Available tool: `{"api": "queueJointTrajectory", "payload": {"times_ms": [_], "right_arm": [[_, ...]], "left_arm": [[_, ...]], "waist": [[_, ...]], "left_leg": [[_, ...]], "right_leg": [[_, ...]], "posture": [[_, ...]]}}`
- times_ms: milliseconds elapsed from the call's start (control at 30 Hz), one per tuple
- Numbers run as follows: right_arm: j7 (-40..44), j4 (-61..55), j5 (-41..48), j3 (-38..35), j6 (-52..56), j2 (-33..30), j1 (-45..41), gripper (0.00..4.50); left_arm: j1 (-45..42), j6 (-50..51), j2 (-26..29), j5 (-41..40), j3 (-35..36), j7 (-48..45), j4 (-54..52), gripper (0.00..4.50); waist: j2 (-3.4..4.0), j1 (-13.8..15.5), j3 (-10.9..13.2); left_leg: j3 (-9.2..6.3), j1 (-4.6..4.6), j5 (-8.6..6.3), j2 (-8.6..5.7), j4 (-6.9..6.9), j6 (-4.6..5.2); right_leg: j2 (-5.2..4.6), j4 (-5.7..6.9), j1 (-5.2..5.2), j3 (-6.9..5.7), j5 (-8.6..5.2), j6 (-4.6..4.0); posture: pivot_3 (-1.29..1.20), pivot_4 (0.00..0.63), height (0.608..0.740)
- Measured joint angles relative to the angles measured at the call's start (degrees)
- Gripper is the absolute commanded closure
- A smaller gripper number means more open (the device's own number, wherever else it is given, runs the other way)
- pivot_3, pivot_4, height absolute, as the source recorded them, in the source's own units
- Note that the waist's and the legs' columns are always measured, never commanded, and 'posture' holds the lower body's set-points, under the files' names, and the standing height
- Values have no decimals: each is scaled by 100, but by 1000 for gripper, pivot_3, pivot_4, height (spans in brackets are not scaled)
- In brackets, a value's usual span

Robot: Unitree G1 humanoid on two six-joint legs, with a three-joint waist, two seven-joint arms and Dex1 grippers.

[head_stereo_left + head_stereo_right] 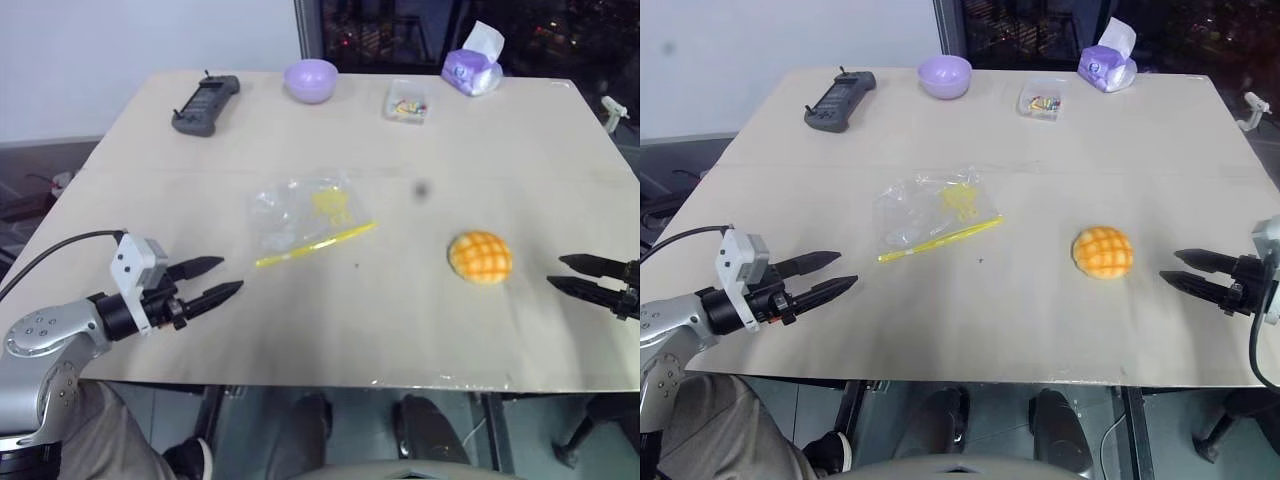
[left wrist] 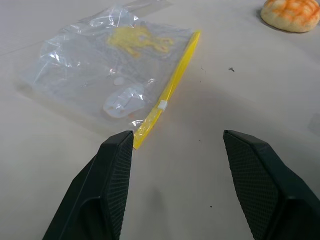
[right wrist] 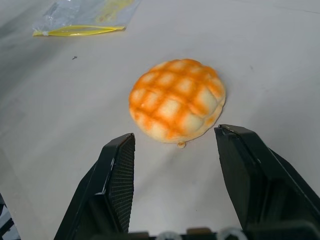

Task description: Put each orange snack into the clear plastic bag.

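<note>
At table's far edge, bowl, remote, tissues

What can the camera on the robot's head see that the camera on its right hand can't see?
The left eye view alone shows the pale purple bowl, the dark grey handheld remote, the small clear box of coloured bits, the purple tissue pack and the left gripper, jaws open. The right wrist view alone shows the round orange grid-topped bun up close, framed between the right gripper's open jaws without touching them. Both show the bun, the crinkly clear plastic bag with its yellow seal strip and the beige table.
</note>
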Motion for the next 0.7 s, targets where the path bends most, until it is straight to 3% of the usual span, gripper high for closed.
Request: {"api": "queueJointTrajectory", "payload": {"times_ms": [700], "right_arm": [[-215, -651, 292, -141, 273, 39, 338, 1751]], "left_arm": [[-73, -52, 57, 11, -49, -132, 29, 1465]], "waist": [[0, 6, 0]], "left_leg": [[0, 0, 0, 0, -2, 0]], "right_leg": [[0, -1, 0, -1, 0, 0]], "posture": [[0, 150, 740]]}}
